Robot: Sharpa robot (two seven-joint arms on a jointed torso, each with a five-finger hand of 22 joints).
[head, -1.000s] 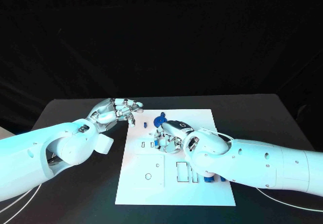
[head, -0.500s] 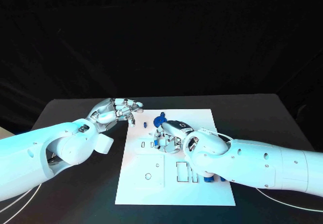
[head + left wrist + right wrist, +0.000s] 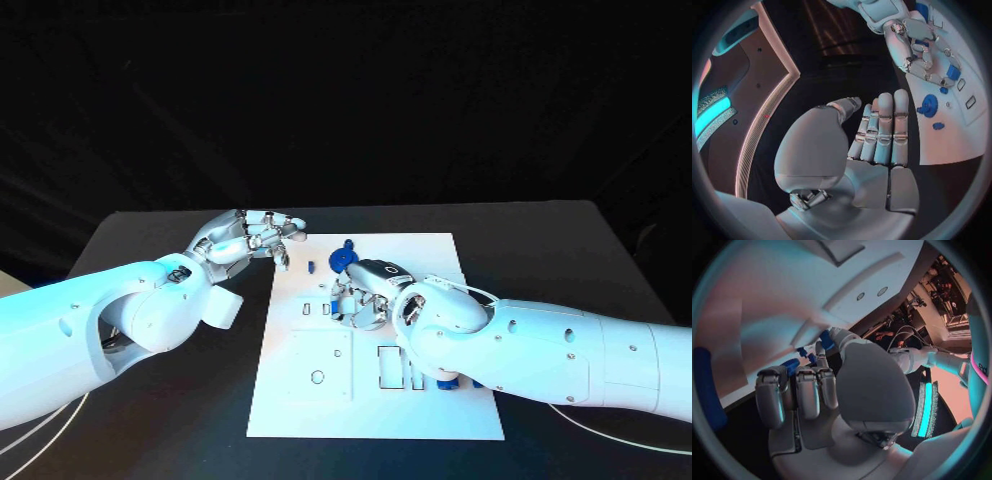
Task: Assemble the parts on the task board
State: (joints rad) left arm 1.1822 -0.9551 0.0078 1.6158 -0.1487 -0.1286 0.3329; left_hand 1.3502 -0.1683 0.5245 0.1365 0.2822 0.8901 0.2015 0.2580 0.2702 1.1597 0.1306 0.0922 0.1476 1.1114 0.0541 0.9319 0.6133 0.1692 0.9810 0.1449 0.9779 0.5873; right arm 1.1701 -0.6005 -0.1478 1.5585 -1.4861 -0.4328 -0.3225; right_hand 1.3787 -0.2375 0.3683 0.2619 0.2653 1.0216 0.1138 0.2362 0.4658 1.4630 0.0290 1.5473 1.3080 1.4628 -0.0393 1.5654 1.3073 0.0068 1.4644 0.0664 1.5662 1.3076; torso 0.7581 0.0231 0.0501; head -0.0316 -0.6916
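Black table [image 3: 173,235] carrying a white task board [image 3: 375,405] at its middle, long sides running from near edge to far edge. Right hand [image 3: 368,292] held above the board's far half, fingers curled down around a small blue part [image 3: 340,306] and gripping it in the air; seen from the left wrist as well [image 3: 924,50], blue showing between the fingers [image 3: 953,73]. Left hand [image 3: 248,238] poised over bare table just off the board's far left corner, fingers straight and pressed together, thumb alongside, holding nothing. Round blue part with a stem [image 3: 340,259] standing near the board's far edge, just beyond the right hand. Small dark blue part [image 3: 312,267] lying near the far left corner. More blue parts [image 3: 459,382] at the right edge, partly hidden under the right forearm.
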